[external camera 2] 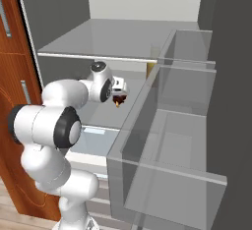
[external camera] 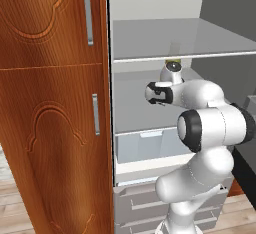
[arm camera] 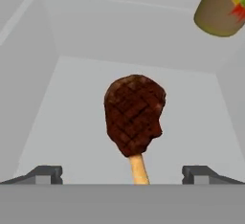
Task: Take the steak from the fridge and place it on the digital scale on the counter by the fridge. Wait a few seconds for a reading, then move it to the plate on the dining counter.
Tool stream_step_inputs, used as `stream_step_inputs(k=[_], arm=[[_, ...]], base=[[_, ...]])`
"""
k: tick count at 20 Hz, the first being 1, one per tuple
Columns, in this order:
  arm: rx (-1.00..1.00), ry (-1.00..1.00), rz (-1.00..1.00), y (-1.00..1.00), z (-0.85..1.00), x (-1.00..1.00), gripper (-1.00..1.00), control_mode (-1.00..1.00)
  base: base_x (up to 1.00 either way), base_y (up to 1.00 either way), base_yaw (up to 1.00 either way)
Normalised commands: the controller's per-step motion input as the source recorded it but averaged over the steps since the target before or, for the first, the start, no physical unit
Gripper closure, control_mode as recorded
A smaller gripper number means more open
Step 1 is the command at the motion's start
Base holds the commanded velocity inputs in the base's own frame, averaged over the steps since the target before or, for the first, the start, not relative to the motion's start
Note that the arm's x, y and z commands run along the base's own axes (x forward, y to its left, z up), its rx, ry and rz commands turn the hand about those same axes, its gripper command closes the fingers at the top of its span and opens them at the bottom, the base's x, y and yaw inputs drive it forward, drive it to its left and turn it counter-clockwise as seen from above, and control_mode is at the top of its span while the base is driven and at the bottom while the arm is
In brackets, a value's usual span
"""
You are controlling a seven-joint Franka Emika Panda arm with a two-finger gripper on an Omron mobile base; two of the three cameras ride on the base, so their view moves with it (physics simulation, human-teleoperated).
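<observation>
Now reaching into the fridge [external camera: 150,108], pincer [arm camera: 122,175] apart, steak [arm camera: 134,115] not yet gripped.

Steak lies on the middle fridge shelf [arm camera: 72,122], dead ahead and centred between my two tips w/ its pale bone end pointing back at me, so I'd say I'm lined up this way to close on it straight on. Hand view gives the clearest look: tips wide, nothing between them, steak a bit beyond; a brown pkg w/ a green-red label [arm camera: 225,7] sits farther back, toward the top right corner. Right base view shows the pincer [external camera 2: 119,92] just above the steak [external camera 2: 118,99] under the upper shelf, plus the door's clear bins [external camera 2: 167,140] swung open alongside. Left base view has my own forearm covering the steak, but shows the translucent drawer [external camera: 145,145] below and the wooden cabinet [external camera: 50,103] beside the fridge.
</observation>
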Motion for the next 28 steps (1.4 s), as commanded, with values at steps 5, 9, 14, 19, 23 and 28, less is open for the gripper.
stream_step_inputs(k=[5, 9, 14, 19, 23, 28], arm=[[0.00, 0.00, 0.00, -0.14, -0.36, 0.35, -1.00, -1.00], [0.01, 0.00, 0.00, -0.13, -0.29, 0.34, -1.00, -1.00], [0.03, 0.00, 0.00, -0.10, -0.27, 0.30, -1.00, -1.00], [0.05, 0.00, 0.01, -0.02, -0.28, 0.28, -1.00, -1.00], [0.06, 0.00, 0.01, 0.00, -0.39, 0.21, 1.00, -1.00], [0.06, 0.00, 0.01, 0.00, -0.39, 0.00, 1.00, -1.00]], base=[[0.00, 0.00, 0.00], [0.00, 0.00, 0.00], [0.00, 0.00, 0.00], [0.00, 0.00, 0.00], [0.00, 0.00, 0.00], [0.00, 0.00, 0.00]])
